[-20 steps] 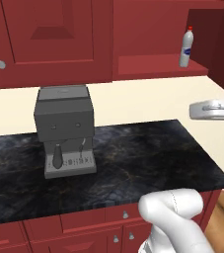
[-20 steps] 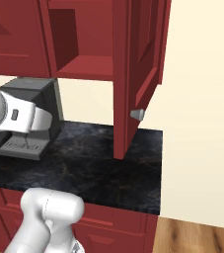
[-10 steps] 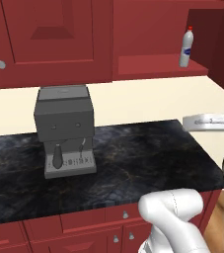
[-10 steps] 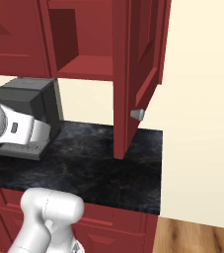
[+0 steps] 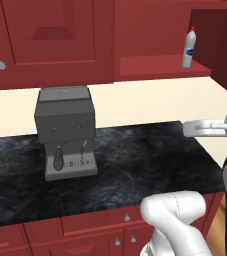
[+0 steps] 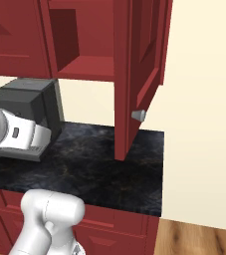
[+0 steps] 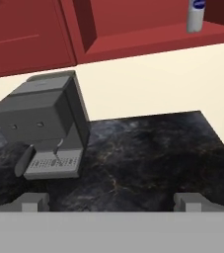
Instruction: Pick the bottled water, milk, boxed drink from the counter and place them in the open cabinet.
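Observation:
The bottled water (image 5: 187,47) stands upright on the shelf of the open cabinet (image 5: 155,67), near its right end; the hand view has the bottled water (image 7: 197,15) at the top right. My gripper (image 7: 112,202) is open and holds nothing, its fingertips (image 7: 34,201) set wide apart above the black counter (image 7: 143,158). My white hand (image 5: 205,127) hangs over the counter's (image 5: 135,160) right end, well below the shelf. The milk and the boxed drink are out of view.
A grey coffee machine (image 5: 65,130) stands on the counter's left half. The cabinet's open door (image 6: 139,74) juts out over the counter's (image 6: 94,164) right part, knob at its lower edge. Closed panelled cabinets (image 5: 50,40) hang to the left.
My hand has come down. The bottle stays on the shelf.

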